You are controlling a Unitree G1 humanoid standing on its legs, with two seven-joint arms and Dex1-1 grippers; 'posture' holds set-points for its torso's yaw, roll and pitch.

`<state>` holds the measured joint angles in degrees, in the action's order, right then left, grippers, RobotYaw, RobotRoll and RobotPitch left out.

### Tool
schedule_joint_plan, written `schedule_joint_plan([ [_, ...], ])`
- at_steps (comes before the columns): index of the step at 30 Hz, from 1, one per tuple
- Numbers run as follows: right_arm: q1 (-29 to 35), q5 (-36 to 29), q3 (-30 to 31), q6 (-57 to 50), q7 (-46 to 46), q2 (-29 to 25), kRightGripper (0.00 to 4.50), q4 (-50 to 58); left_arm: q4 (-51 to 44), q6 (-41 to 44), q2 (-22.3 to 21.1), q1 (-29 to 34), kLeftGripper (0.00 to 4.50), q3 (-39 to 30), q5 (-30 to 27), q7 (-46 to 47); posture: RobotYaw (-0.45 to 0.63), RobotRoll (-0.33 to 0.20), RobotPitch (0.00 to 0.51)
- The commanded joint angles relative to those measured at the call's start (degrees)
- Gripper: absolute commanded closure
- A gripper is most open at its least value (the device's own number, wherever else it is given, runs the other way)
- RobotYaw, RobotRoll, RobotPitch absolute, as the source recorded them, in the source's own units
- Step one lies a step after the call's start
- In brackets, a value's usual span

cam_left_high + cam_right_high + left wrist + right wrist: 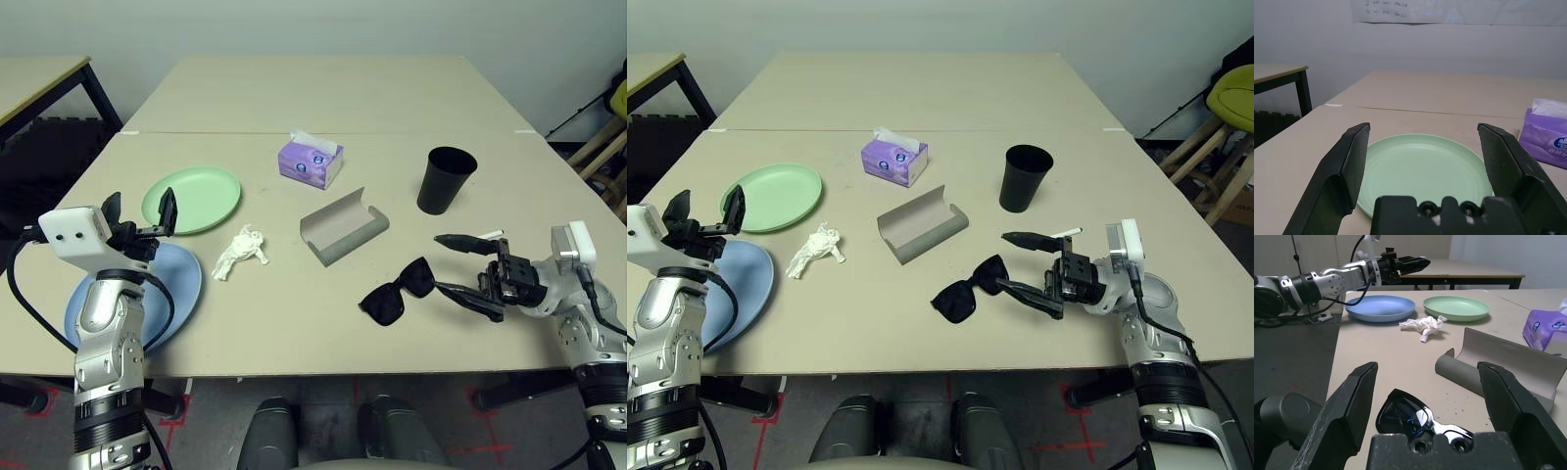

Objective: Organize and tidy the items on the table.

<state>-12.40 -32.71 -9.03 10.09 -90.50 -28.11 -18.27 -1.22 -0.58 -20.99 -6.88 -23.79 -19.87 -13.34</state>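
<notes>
The sunglasses [397,291] lie folded near the front edge of the table [323,98], right of centre. Their long axis runs diagonally — one lens toward the near edge, the other angling away toward the right gripper [462,264]. That gripper is level with them and points left at them, its fingers spread wide with nothing between them; in the right wrist view the sunglasses [1418,418] sit just ahead of the gap, untouched.

Just behind the sunglasses the case [344,228] lies open, its long axis slanting from near-left to far-right, the lid standing up along the far side. Farther right stands the cup [446,179], upright, and a marker [490,235] lies beside the right gripper's upper finger.

The tissue box [311,162] sits near the seam at mid-table. The tissue [240,251] lies between the case and the two plates. The green plate [193,199] is just beyond the blue plate [167,294], at the left. The left gripper [139,212] hovers there, jaws apart and empty, aimed at the green plate.
</notes>
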Motion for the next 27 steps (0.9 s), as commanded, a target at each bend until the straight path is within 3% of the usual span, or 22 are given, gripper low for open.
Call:
schedule_joint_plan([
  [1, 0.35, -1.08, 0.00, 1.10, -0.88, 0.83, 0.03, 0.35, 0.27, 0.26, -0.47, 0.07, 0.00, -0.08, 0.27, -0.26, 0.15, 0.000, 0.004],
  [27, 1.85, -2.42, -1.74, 4.49, 1.56, 3.73, 0.03, -1.28, -0.49, 1.44, -1.62, 0.35, 0.00, -0.28, -0.37, -0.72, 0.15, 0.000, 0.017],
])
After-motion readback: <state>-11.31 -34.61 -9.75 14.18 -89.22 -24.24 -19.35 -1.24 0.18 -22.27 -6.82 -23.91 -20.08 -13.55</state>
